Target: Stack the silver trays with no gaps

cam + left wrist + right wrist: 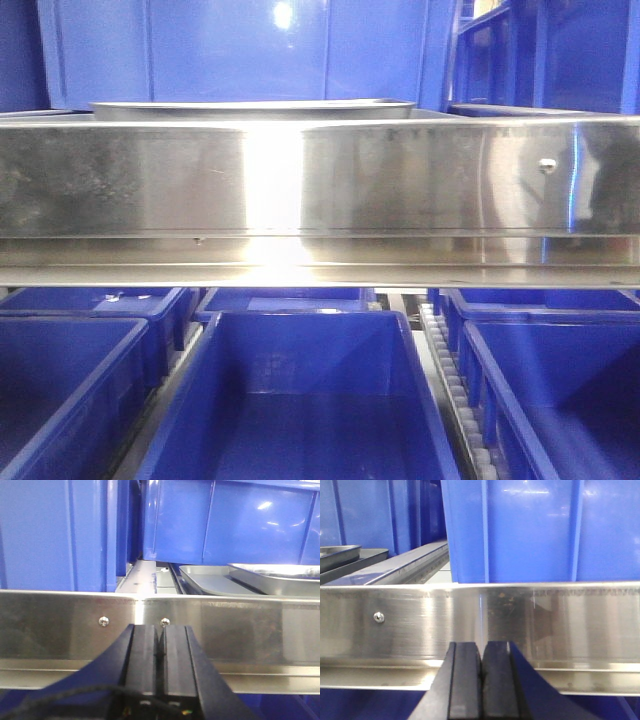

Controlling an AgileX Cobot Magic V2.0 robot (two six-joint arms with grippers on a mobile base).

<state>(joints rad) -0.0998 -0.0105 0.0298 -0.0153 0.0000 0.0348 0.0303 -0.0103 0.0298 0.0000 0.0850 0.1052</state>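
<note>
At frame bottom, my left gripper: clenched, black fingers pressed together, nothing between them.
My right gripper: clenched too, empty.
Steel band: spans every view just ahead of both grippers, with screws; no writing readable.
Silver trays: upper right of left wrist view, one tilted in another; far left in right wrist view.
Blue bins: front view alone shows them open below the band.
</note>
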